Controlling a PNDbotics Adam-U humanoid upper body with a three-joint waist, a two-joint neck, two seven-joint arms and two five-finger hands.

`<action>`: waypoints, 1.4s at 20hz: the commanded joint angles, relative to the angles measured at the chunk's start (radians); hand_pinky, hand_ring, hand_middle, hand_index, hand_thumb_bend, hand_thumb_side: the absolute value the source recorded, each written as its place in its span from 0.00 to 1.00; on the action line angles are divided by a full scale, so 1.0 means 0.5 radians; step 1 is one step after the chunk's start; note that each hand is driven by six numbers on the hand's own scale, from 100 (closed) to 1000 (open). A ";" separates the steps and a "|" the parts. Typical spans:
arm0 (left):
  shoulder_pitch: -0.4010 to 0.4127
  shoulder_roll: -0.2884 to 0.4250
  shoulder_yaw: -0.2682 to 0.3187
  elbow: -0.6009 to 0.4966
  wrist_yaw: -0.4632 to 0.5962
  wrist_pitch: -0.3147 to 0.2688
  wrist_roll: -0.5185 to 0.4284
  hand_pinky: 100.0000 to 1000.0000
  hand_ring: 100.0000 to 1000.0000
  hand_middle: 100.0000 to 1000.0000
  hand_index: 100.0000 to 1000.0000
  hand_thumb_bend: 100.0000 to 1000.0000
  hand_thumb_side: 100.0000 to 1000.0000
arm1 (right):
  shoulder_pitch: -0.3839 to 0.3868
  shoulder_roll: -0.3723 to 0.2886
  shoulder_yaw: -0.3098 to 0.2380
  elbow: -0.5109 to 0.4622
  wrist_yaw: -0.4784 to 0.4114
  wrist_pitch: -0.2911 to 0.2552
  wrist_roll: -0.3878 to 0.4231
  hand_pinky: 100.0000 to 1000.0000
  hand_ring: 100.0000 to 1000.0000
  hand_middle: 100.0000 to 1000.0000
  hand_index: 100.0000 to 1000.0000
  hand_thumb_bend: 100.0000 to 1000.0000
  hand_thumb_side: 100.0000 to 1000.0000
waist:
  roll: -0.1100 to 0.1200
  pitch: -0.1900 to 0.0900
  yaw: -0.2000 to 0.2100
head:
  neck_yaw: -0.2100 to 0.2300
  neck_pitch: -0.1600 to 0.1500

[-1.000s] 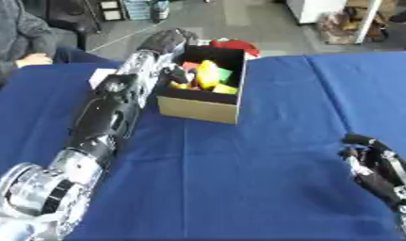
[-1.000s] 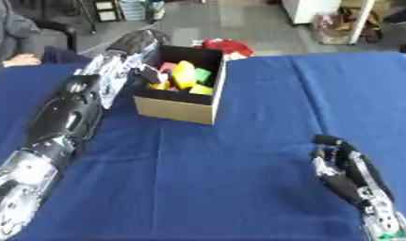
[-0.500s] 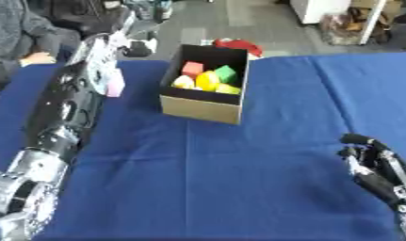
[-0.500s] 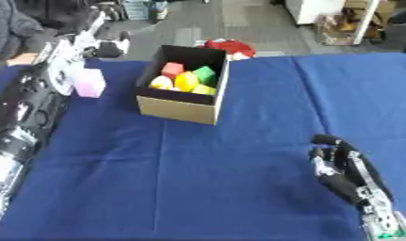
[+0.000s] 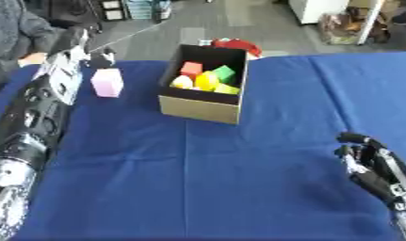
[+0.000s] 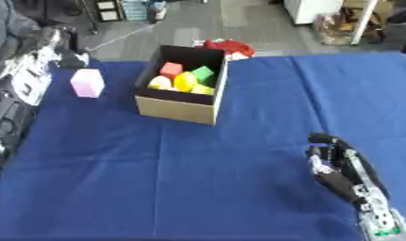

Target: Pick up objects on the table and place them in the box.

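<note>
— Blue cloth covers the whole table (image 5: 198,188). What sits on it?

— A cardboard box (image 5: 202,109), open at the top, stands toward the far side, a little left of centre. Inside it lie several small coloured objects: a red one (image 5: 190,68), a green one (image 5: 225,74) and yellow ones (image 5: 206,81).

— Is anything outside the box?

— Yes. A pink block (image 5: 107,82) stands upright on the cloth to the left of the box, well apart from it. Behind the box, at the far edge of the table, something red (image 5: 236,46) shows, partly hidden.

— Where are the robot's hands?

— The left arm reaches along the left side toward the far edge. Its left hand (image 5: 97,60) shows dark and blurred just beyond the pink block, near it; I cannot tell whether it touches the block, nor whether its fingers are open or closed. The right hand (image 6: 334,162) is held above the cloth on the right side, fingers pointing left and relaxed, holding nothing.

— Anyone else?

— A person's sleeve shows at the far left edge, not touching the objects.
</note>
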 commanded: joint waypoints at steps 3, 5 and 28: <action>-0.139 0.105 0.006 0.072 -0.364 -0.134 -0.084 0.82 0.79 0.83 0.95 0.33 0.16 | -0.046 -0.030 -0.007 -0.006 -0.007 -0.010 -0.013 0.74 0.64 0.72 0.79 0.00 0.19 | -0.056 0.040 -0.009 | 0.064 0.007; -0.161 0.111 0.037 0.068 -0.444 -0.117 -0.133 0.82 0.79 0.83 0.95 0.33 0.16 | -0.058 -0.031 -0.007 -0.003 -0.010 -0.013 -0.017 0.74 0.64 0.72 0.79 0.00 0.18 | -0.067 0.058 -0.010 | 0.126 -0.001; -0.247 0.116 0.151 -0.010 -0.695 0.305 -0.116 0.82 0.79 0.84 0.95 0.32 0.17 | -0.202 -0.080 -0.003 0.013 -0.050 0.001 -0.050 0.74 0.64 0.72 0.78 0.00 0.13 | -0.123 0.312 -0.079 | 0.218 -0.188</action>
